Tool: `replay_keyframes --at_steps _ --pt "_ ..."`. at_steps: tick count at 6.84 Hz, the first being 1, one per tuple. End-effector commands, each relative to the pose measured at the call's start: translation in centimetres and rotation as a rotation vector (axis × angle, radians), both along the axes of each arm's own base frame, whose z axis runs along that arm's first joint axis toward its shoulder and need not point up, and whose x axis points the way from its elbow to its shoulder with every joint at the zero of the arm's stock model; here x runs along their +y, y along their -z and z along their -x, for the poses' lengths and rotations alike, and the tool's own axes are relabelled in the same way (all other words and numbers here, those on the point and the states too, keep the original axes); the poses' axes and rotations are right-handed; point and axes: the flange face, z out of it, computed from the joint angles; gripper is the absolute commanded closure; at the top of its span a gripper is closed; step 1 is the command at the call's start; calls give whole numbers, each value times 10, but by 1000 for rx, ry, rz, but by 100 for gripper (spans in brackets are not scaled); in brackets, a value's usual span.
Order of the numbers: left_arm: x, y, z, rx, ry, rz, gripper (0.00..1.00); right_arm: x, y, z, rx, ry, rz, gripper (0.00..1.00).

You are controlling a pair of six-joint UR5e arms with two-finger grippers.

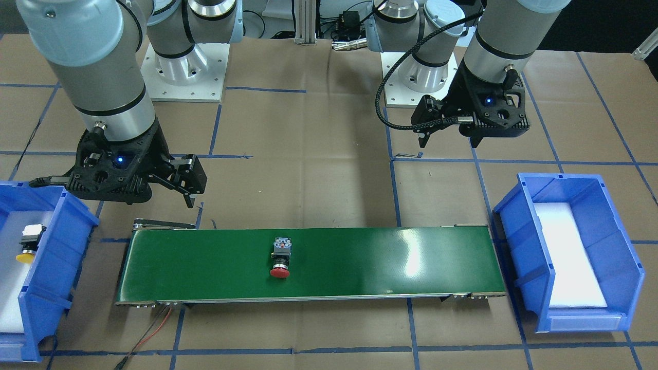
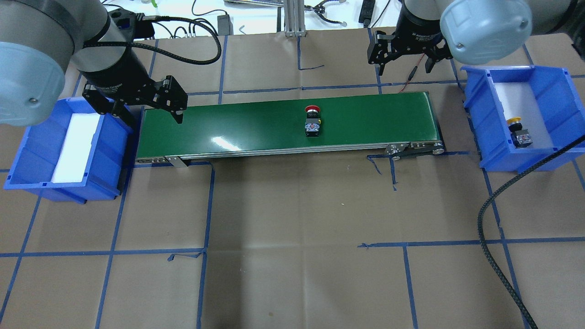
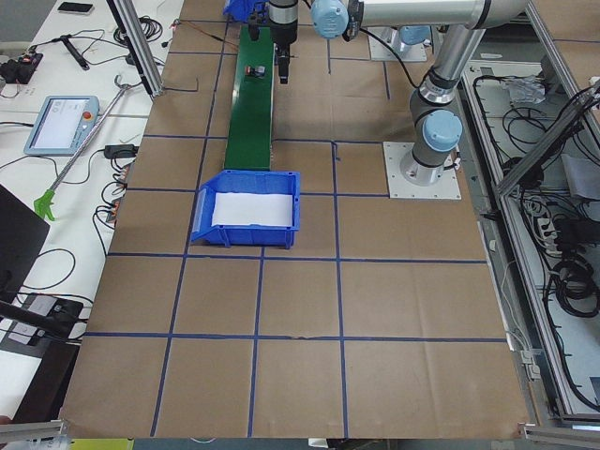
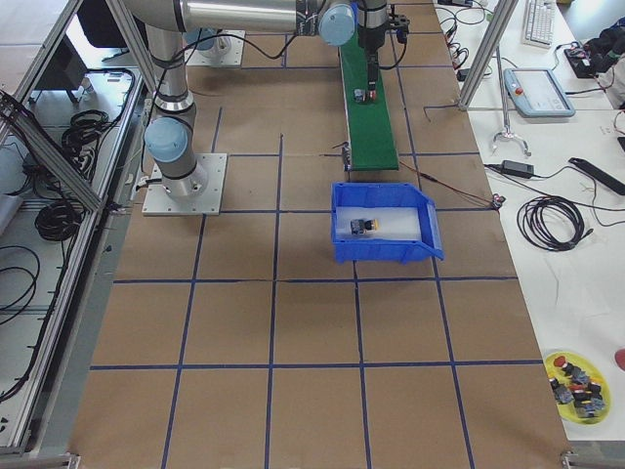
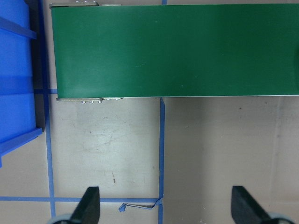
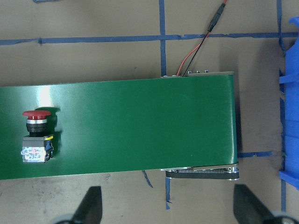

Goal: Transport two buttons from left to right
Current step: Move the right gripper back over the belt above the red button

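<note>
A green conveyor belt (image 2: 256, 125) is laid across the middle of the papered table (image 2: 292, 219), with a blue bin set just off each end. The red-capped button (image 2: 312, 121) is seen lying on its side on the belt, a little toward the belt's right end, touched by neither gripper. The yellow-capped button (image 2: 518, 132) is found off the belt, on its side on the white pad inside the bin (image 2: 498, 69) just beyond the belt's right end. A white pad is also seen in the bin (image 2: 107, 137) at the belt's left end. The left gripper (image 5: 167, 205) is held raised by the belt's left end, its jaws spread wide with nothing between them. The right gripper (image 6: 168, 205) is held raised by the belt's right end, its jaws likewise wide apart and holding nothing.
</note>
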Motion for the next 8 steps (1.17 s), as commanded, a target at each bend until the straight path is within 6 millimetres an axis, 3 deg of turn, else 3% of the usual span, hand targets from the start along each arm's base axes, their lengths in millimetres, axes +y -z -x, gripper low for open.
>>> replay_keyframes --at_steps 1,4,6,8 --pt "0 0 0 0 0 0 0 -4 12 -4 -3 -2 -23 0" --pt "0 0 0 0 0 1 0 -17 33 -7 -15 54 -42 0" --pt "0 0 0 2 0 1 0 -25 65 -56 -61 62 -19 0" --pt "0 0 0 2 0 1 0 -46 106 -73 -64 37 -3 0"
